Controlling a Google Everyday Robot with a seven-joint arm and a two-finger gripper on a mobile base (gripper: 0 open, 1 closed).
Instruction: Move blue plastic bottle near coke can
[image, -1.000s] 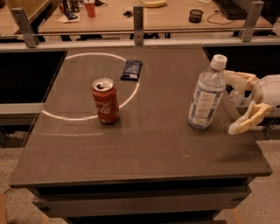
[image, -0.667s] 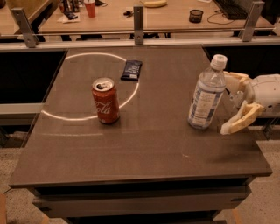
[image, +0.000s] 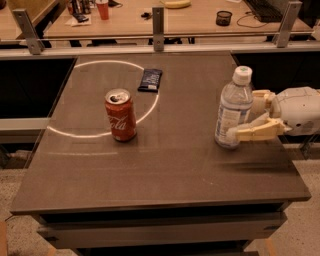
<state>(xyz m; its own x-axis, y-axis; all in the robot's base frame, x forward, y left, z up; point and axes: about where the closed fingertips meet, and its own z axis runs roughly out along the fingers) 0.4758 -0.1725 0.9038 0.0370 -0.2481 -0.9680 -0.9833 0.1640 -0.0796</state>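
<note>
Rightward, white-capped clear bottle (image: 233, 107) at end effector (image: 246, 116)

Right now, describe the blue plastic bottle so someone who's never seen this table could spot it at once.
On the dark table, look at the view's right side, apart from the red coke can. The blue plastic bottle stands upright there, with the gripper closing around its lower half. It is the only tall, clear, white-capped thing.
</note>
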